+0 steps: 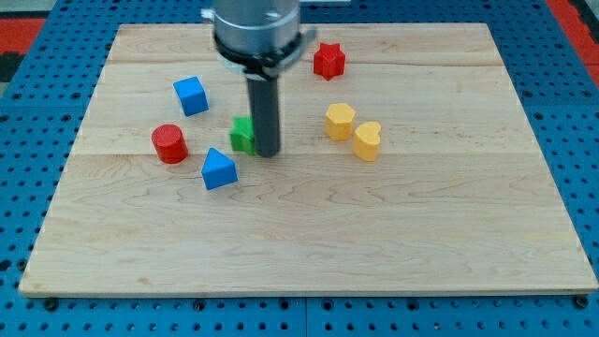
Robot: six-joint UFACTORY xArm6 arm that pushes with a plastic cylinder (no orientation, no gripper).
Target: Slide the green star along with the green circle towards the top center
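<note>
A green block (242, 135) lies left of the board's centre; the rod hides its right part, so I cannot tell whether it is the star or the circle. No second green block shows. My tip (268, 153) rests on the board right against the green block's right side. The rod rises from there to the grey arm body at the view's top.
A blue cube (191, 95) and a red cylinder (169, 143) lie to the left, a blue triangle block (219, 169) below the green block. A red star (328, 61) sits at the top, a yellow hexagon (340, 121) and yellow heart (367, 140) to the right.
</note>
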